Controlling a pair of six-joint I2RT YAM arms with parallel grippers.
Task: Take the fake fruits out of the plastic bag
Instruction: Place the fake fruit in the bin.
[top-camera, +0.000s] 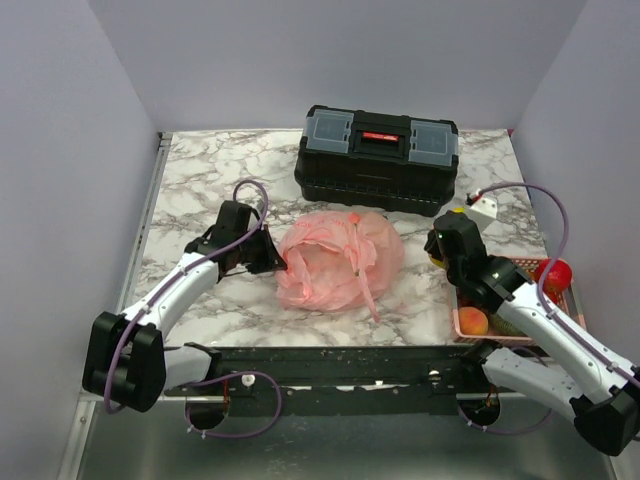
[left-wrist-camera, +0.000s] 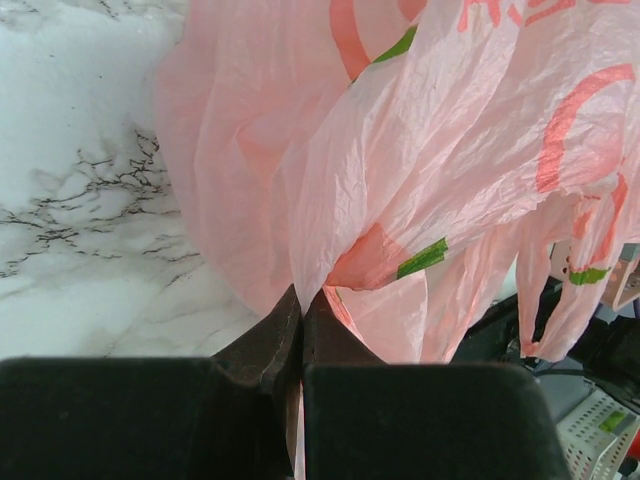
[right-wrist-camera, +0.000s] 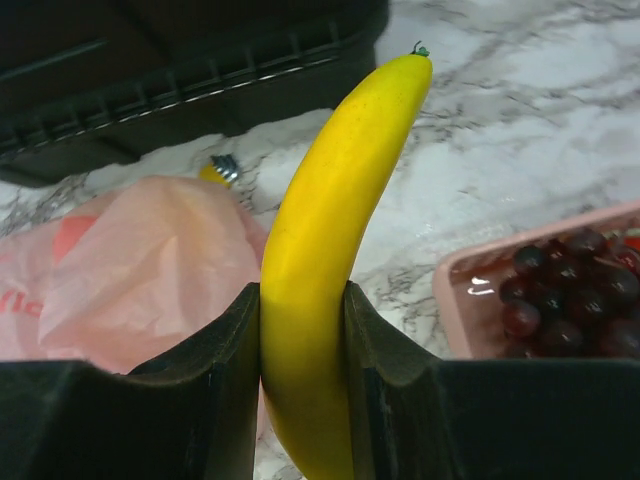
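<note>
Top external view shows the plastic bag (top-camera: 340, 258) lying on the marble table (top-camera: 190, 180), the left gripper (left-wrist-camera: 300, 315) closed on its left edge. Just beside the pink basket (right-wrist-camera: 465, 300), the right gripper (right-wrist-camera: 303, 300) clamps a banana (right-wrist-camera: 340, 180); grapes (right-wrist-camera: 560, 290) lie in that basket.

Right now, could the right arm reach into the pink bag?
Probably not yet: the right gripper is shut on a banana, so it has no free grip. The plastic bag lies close beside it, nothing between.

left tool (left-wrist-camera: 301, 305) clamped shut; right tool (right-wrist-camera: 302, 295) gripping, jaws part-spread
</note>
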